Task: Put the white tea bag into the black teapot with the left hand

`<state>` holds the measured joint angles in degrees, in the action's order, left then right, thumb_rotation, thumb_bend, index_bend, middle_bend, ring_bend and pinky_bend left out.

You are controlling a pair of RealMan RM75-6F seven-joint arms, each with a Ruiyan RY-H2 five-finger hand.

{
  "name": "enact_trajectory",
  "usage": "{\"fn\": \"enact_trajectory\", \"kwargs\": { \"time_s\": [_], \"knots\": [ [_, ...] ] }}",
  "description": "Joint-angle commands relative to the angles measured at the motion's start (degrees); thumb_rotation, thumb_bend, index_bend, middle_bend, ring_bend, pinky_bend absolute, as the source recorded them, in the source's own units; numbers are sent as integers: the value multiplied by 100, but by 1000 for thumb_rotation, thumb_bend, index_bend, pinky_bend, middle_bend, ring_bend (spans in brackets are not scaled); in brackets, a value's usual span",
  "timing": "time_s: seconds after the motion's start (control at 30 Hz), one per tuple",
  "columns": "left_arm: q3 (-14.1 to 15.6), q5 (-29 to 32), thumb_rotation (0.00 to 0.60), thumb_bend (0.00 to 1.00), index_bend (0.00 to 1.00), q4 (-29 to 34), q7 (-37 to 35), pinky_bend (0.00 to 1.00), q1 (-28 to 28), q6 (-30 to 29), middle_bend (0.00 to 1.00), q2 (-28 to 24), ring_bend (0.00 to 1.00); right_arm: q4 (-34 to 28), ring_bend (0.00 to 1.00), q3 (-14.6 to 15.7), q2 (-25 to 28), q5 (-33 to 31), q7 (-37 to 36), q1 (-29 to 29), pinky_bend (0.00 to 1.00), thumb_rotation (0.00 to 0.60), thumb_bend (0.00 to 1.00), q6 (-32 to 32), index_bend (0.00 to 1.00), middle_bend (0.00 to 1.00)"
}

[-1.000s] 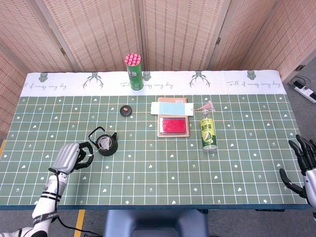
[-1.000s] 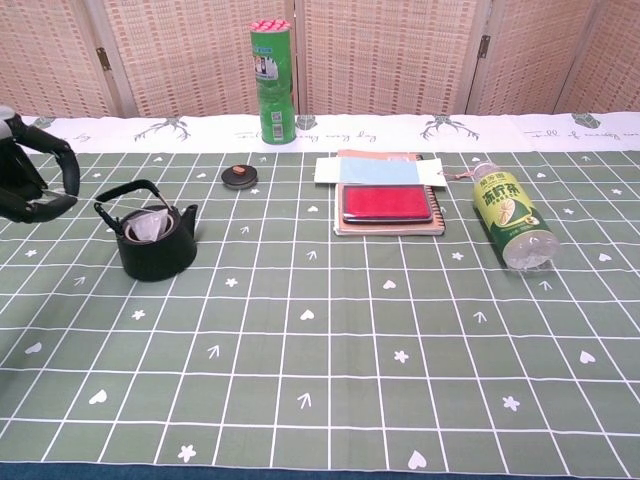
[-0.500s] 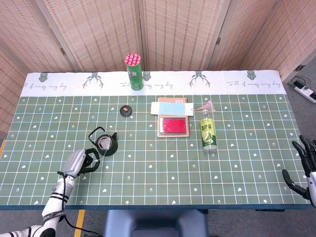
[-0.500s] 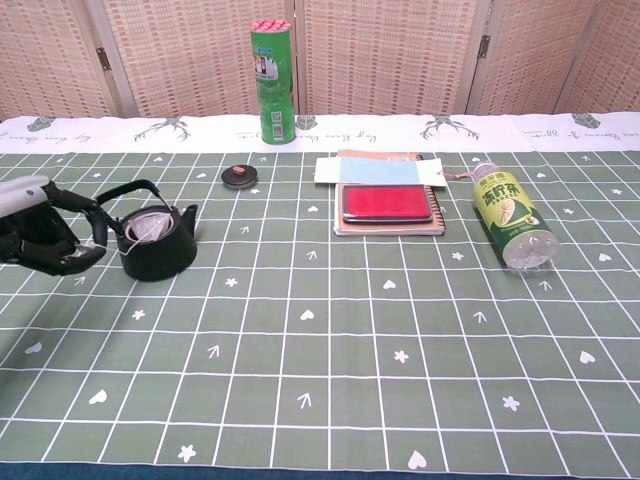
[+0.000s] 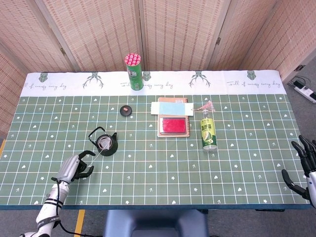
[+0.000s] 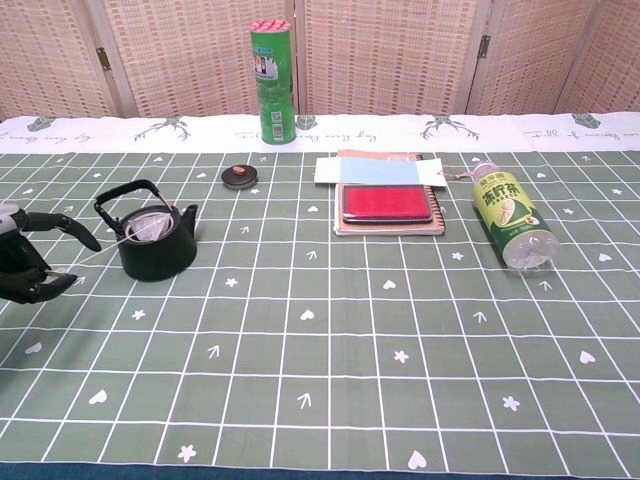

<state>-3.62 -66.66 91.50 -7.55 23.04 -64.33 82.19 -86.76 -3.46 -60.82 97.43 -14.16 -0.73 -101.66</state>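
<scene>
The black teapot stands lidless on the left of the table. The white tea bag lies inside its mouth. A thin white string runs taut from the pot down-left to my left hand, which pinches its end between curled fingers, a short way from the pot near the front edge. My right hand hangs past the table's right front corner with its fingers spread and nothing in them; the chest view does not show it.
The teapot's small lid lies behind the pot. A green can stands at the back. A red case on stacked books and a lying bottle sit right of centre.
My left hand has drawn back from the teapot toward the near left edge, pulling the string taut. The tea bag stays in the pot. The right hand has barely moved.
</scene>
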Motion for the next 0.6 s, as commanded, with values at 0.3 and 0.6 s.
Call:
{"fn": "enact_trajectory", "kwargs": {
  "time_s": [0.3,0.6],
  "knots": [
    [-9,109,472,127,85,208,86,1000,3,371,1000,-214,1000,20,0,-3,10,-5,-59,-24,0,600,420,-59,0,0],
    [-288,42,499,177,100,1214,818,1000,125,108,1000,-887,1000,13,0,6,8,0,-40,-3,0,600,419,-14,0,0]
  ]
}}
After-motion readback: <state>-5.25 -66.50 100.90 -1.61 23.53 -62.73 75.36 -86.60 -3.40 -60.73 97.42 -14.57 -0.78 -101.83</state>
